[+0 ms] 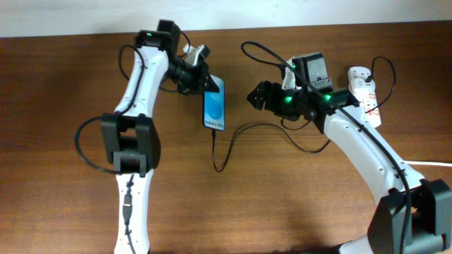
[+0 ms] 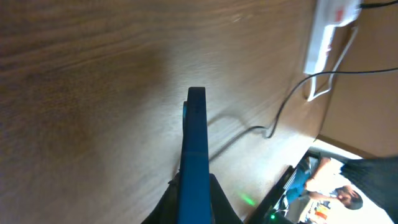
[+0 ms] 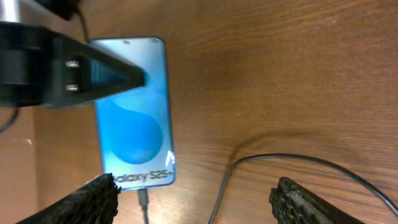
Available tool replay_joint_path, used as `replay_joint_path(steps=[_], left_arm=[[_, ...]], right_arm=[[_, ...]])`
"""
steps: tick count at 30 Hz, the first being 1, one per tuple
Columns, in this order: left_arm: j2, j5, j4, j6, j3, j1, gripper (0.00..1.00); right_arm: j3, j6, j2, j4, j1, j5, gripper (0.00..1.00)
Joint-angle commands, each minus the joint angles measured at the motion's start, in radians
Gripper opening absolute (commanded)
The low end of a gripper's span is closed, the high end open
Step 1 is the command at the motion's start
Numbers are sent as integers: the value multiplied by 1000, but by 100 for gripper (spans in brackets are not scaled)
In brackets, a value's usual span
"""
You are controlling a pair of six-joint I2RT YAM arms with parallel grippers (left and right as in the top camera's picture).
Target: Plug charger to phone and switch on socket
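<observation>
Phone (image 3: 134, 118) is held screen-up above the table (image 1: 296, 204), directly ahead of the R gripper (image 3: 194, 190). Its top end is pinched by the L gripper (image 1: 203, 76): one finger crosses the screen, and the L wrist view shows the phone edge-on between the fingers. The charger (image 3: 280, 158) has its plug tip (image 3: 143, 198) touching the phone's bottom edge, just ahead of the R gripper's left finger. It looks inserted, but full seating cannot be confirmed from these views. From there the cable loops across the R gripper's front and trails back past its wrist. The R gripper is spread wide and holds nothing. The socket (image 1: 365, 90) lies well behind the R gripper, beside its forearm, so you must bring the arm back and re-aim to reach the switch; that step is judged outstanding. Hazards: (1) the cable loop sits close under the R fingers, so a low or sweeping retreat can snag it and pull the plug out. (2) If the L gripper lets go abruptly or drags the phone, cable tension can unseat the plug. (3) The socket is loose on the table and may slide or tip under an off-centre press. (4) The forearm partly hides the red switches, so confirm the target before pressing.
</observation>
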Motion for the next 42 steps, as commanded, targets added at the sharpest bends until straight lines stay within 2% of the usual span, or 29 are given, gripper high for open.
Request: replay_joint_path(steps=[1,3,8,9,10,11,14,15,16,19,21,23,24,26,27,28,31,35,40,42], left_arm=[[56,18,27,15,4,-10,0],[90,17,69,15,4,-6,0],[99,-166,65,15,4,-9,0],[99,-166,65,16,4,-9,7],[99,-174,65,16,4,-8,27],[99,-192,62,16,4,-8,39],[99,-195,62,16,4,-6,51],[99,-203,58,16,4,-6,61],[99,-238,51,15,5,-6,67],[99,-394,41,5,5,-6,71],[81,-469,21,-67,22,8,72],[13,-534,20,-68,64,25,72],[-41,-575,18,-68,93,35,73],[-157,-588,19,-68,113,71,74],[-214,-587,20,-68,113,99,82],[-269,-587,20,-68,113,132,100],[-347,-587,19,-67,113,213,99],[-347,-587,17,-67,106,230,99],[-347,-587,16,-67,105,230,99],[-347,-587,17,-67,106,230,99]], right_arm=[[2,-19,-26,-20,3,45,82],[2,-27,-26,-31,3,51,82],[2,-42,-26,-37,3,53,82],[2,-45,-26,-39,3,52,83],[2,-45,-26,-45,3,55,83],[2,-45,-26,-46,3,55,83],[2,-45,-26,-47,3,55,83],[2,-45,-26,-48,3,55,83],[2,-55,-26,-53,3,55,83],[2,-100,-26,-74,3,64,83],[11,-132,-31,-106,2,124,84],[37,-175,-50,-128,2,135,87],[58,-176,-75,-146,-4,142,92],[114,-200,-133,-216,-46,159,93],[138,-218,-166,-255,-81,159,94],[156,-230,-195,-290,-118,161,94],[168,-279,-274,-368,-287,160,95],[168,-333,-280,-488,-493,160,95],[168,-366,-277,-494,-646,215,94],[168,-435,-277,-495,-710,216,94]])
